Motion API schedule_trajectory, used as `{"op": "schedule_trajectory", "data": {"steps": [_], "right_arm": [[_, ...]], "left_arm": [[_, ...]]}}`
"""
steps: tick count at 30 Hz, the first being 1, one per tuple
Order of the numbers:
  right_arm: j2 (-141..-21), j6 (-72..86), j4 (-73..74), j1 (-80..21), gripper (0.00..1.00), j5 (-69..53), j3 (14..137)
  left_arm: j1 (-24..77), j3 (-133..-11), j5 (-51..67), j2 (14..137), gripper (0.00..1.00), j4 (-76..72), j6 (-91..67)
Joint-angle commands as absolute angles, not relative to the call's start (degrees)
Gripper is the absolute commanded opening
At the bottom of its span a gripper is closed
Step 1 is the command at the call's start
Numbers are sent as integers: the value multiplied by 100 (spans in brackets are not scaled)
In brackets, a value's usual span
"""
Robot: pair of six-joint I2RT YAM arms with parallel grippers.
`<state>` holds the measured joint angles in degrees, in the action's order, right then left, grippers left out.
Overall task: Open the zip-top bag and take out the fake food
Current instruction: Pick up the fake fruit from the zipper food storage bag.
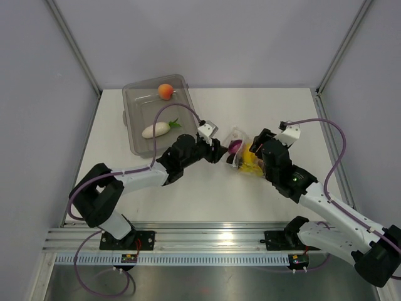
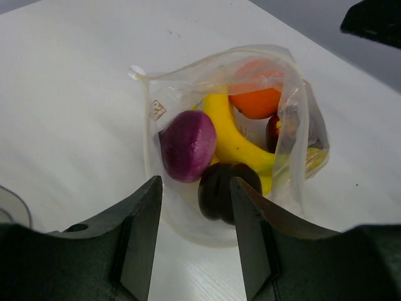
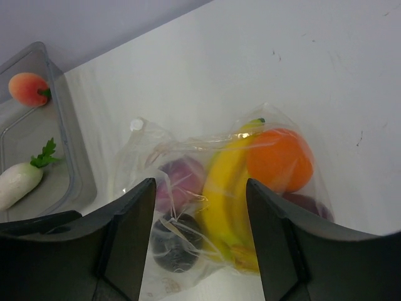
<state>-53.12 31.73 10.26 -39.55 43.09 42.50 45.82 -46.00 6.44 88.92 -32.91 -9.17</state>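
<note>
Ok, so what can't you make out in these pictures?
- Top view: contents of the zip-top bag, partly covered by the right tool.
- Left wrist view: the dark red piece, largely behind the banana and folded film.
- Right wrist view: the tub, cut off by the left edge; the dark round piece, blurred by crinkled film.

I have the left arm [image 1: 135, 177] and right arm [image 1: 316, 197] stretched forward and angled inward, wrists nearly meeting. The left gripper [image 2: 195, 188] points rightward, jaws apart; the right gripper [image 3: 200, 186] tilts down, jaws spread wide.
</note>
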Motion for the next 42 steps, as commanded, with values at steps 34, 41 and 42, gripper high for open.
{"op": "schedule_trajectory", "data": {"steps": [34,41,42], "right_arm": [[-5766,5159,905,-703,86,861,3595],[-5739,5098,932,-703,87,888,3568],[-5791,5115,958,-703,87,853,3577]], "left_arm": [[4579,-6118,1529,10090,74,-1924,-2390],[4597,-6205,1749,10186,80,-1697,-2654],[4614,-6222,1732,10213,80,-1644,-2663]]}}
